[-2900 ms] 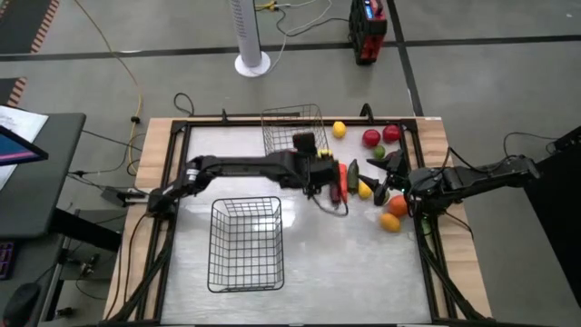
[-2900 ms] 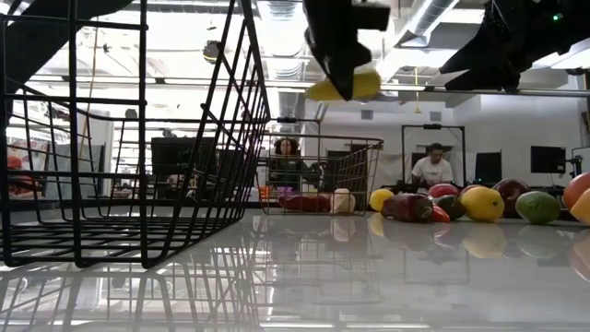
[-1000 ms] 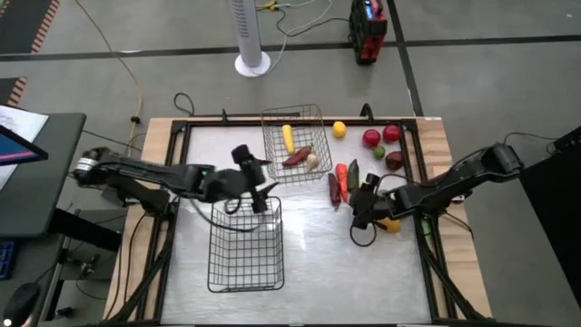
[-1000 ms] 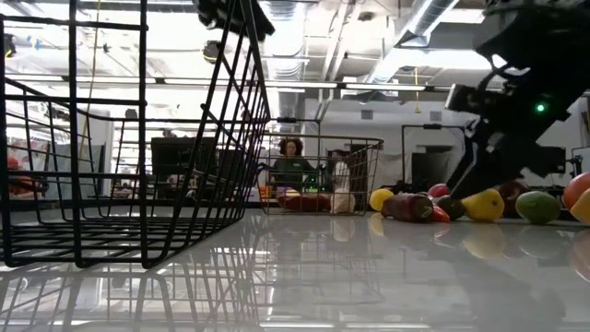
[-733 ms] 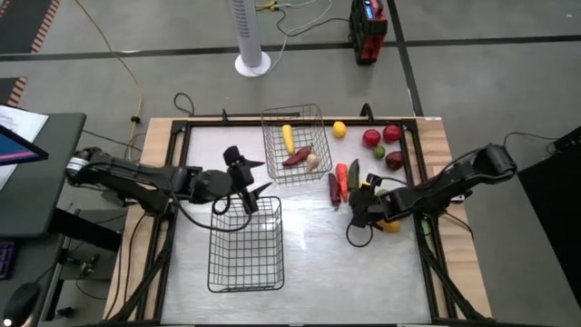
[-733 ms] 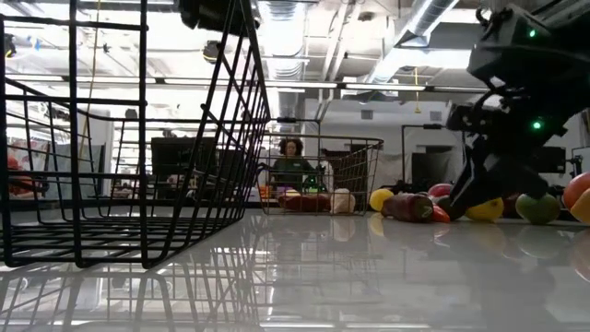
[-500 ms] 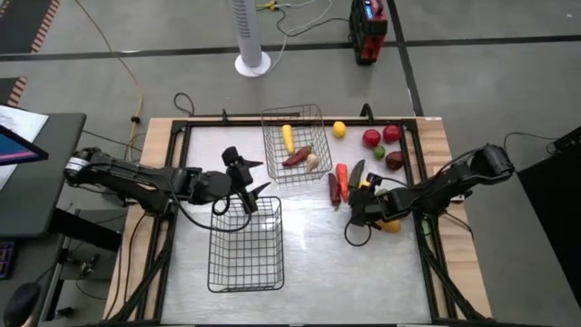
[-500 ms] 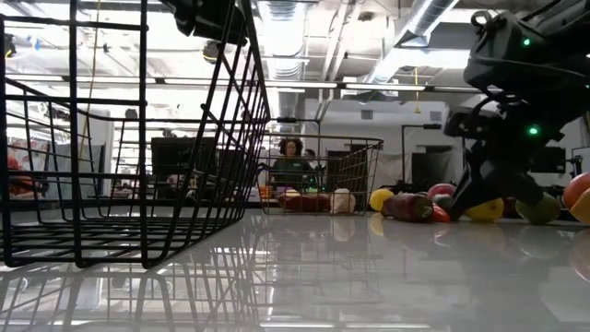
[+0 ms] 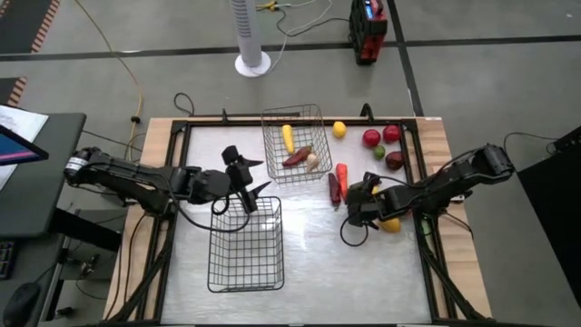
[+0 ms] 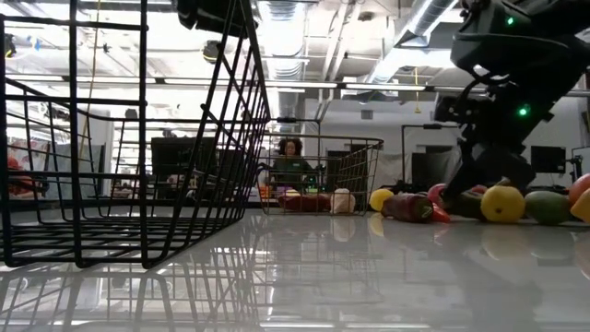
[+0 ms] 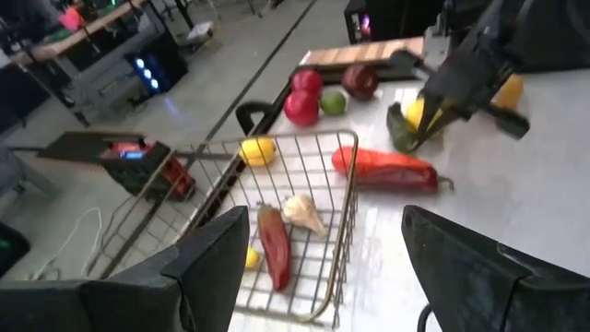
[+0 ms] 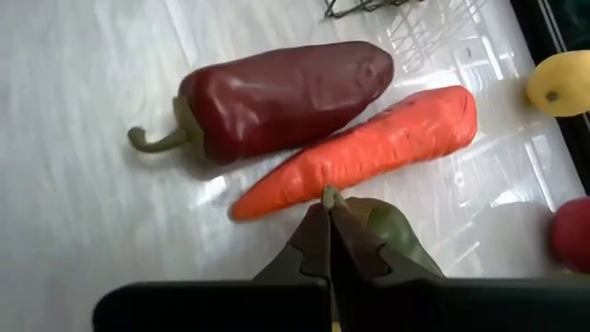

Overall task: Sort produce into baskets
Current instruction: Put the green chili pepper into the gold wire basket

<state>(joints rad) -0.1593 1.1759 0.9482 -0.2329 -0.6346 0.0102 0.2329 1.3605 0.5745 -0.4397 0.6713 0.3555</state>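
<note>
High view — two baskets (image 9: 296, 142), three pieces inside.

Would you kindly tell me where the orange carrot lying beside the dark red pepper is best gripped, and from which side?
Grip the orange carrot from above across its thicker half, fingers straddling its width. It lies flat, tapering to a slim tip, so the broad end gives more purchase. The dark red pepper lies close along one side near the tip, leaving little finger room there.

Left arm stretched in from its side, left end effector (image 9: 251, 188) raised with fingers spread wide — right arm reaches inward, right end effector (image 9: 356, 193) low at the worktop, fingers pinched together.
</note>
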